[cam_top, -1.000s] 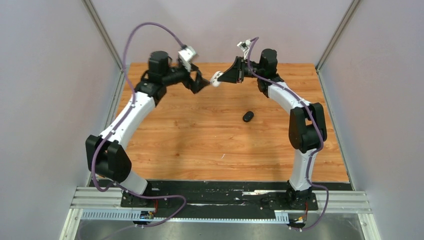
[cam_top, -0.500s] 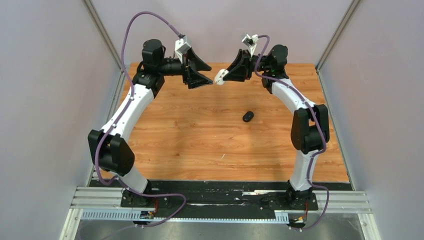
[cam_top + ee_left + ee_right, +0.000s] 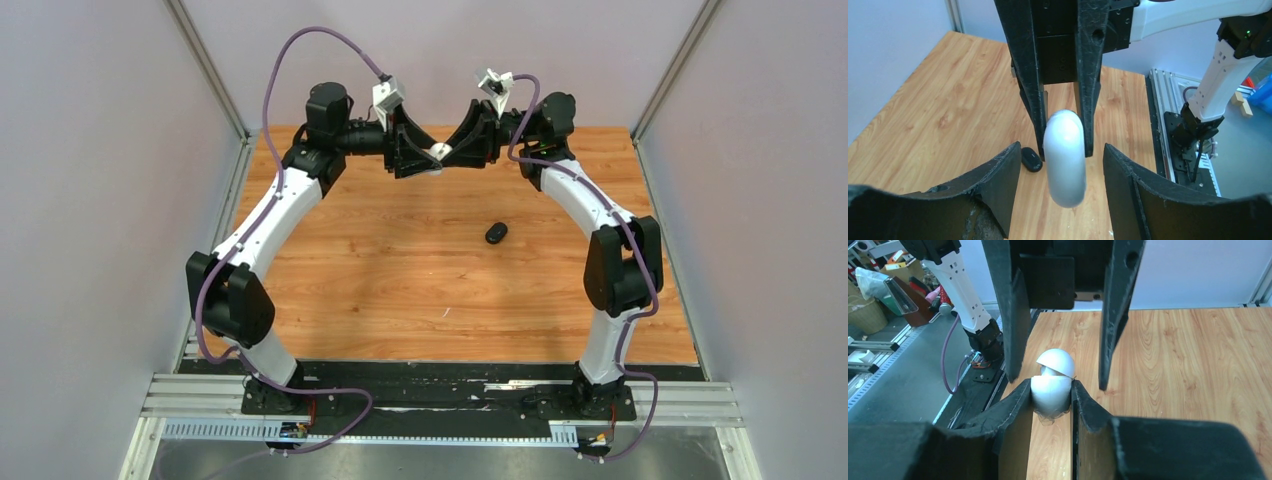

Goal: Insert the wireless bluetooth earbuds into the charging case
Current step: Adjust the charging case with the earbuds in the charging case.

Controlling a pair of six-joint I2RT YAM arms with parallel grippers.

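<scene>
High over the back of the table, my right gripper (image 3: 452, 153) is shut on a white oval charging case (image 3: 438, 152) by its lower half. In the right wrist view the case (image 3: 1050, 392) sits pinched between my fingertips, its lid (image 3: 1055, 360) tipped slightly open. A pale rounded shape shows under the lid; I cannot tell whether it is an earbud. No loose earbuds are in view. My left gripper (image 3: 1062, 152) faces the right one, open, its jaws on either side of the case (image 3: 1064, 165) with a gap on each side.
A black oval case (image 3: 496, 232) lies shut on the wooden table (image 3: 400, 280), right of centre; in the left wrist view that black case (image 3: 1031, 159) is just left of the held white one. Grey walls close in the left, right and back sides.
My left arm has swung right and up until its jaws straddle the white case, and the jaws have narrowed. My right arm has risen slightly, still holding the case.
</scene>
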